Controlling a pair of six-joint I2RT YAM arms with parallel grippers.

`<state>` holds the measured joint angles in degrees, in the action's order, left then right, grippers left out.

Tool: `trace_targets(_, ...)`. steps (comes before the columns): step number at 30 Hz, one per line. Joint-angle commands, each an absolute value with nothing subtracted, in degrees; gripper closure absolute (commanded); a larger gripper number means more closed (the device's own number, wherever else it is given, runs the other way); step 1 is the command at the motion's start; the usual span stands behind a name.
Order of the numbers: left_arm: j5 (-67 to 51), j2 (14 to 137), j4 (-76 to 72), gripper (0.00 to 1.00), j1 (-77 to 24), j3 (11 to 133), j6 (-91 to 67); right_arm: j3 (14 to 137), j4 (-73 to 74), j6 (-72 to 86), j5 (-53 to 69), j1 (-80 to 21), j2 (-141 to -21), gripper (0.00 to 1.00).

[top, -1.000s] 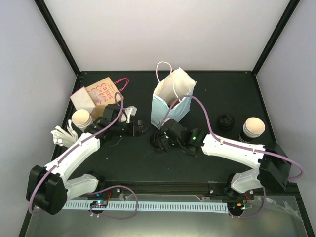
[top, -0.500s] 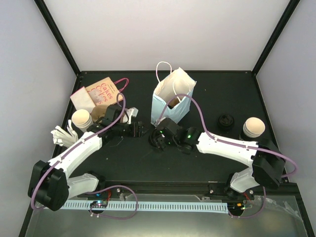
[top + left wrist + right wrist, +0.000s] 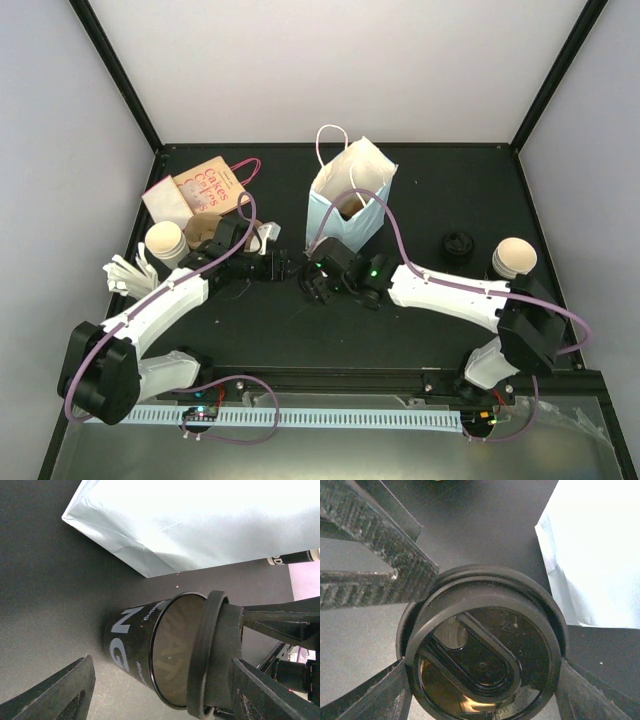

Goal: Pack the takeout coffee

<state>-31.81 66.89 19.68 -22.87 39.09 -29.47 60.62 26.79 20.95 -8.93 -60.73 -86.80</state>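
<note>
A black paper cup (image 3: 127,640) with white lettering stands on the black table, just in front of the light blue paper bag (image 3: 345,205). My right gripper (image 3: 481,664) is shut on a black lid (image 3: 485,645) and holds it tilted on the cup's rim, one side still raised (image 3: 215,650). My left gripper (image 3: 160,662) is open, its fingers wide on either side of the cup and not touching it. In the top view the two grippers meet nose to nose, left (image 3: 283,264) and right (image 3: 316,277), and the cup is mostly hidden beneath them.
A brown printed bag (image 3: 195,190) lies at the back left. One cup with a cream domed top (image 3: 165,240) stands left and another (image 3: 515,258) right. A spare black lid (image 3: 458,245) and white cutlery (image 3: 130,272) lie on the table.
My right gripper has moved left with the lid, closing the gap to my left gripper. The left arm has shifted only slightly.
</note>
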Motion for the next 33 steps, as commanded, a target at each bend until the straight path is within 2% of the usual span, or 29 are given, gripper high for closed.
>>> trace_targets(1, -33.27, 66.59, 17.60, 0.25, -22.50, 39.20, -29.97, 62.57, 28.09, 20.35, -9.04, -61.13, -89.02, 0.25)
trace_targets(22, -36.54, 69.68, 11.77, 0.26, -21.12, 36.48, -30.93, 66.03, 33.09, 19.88, -8.34, -61.03, -95.25, 0.25)
trace_targets(33, -38.88, 70.61, 4.38, 0.25, -14.28, 34.28, -34.72, 69.02, 35.03, 18.87, -9.26, -61.06, -95.52, 0.25)
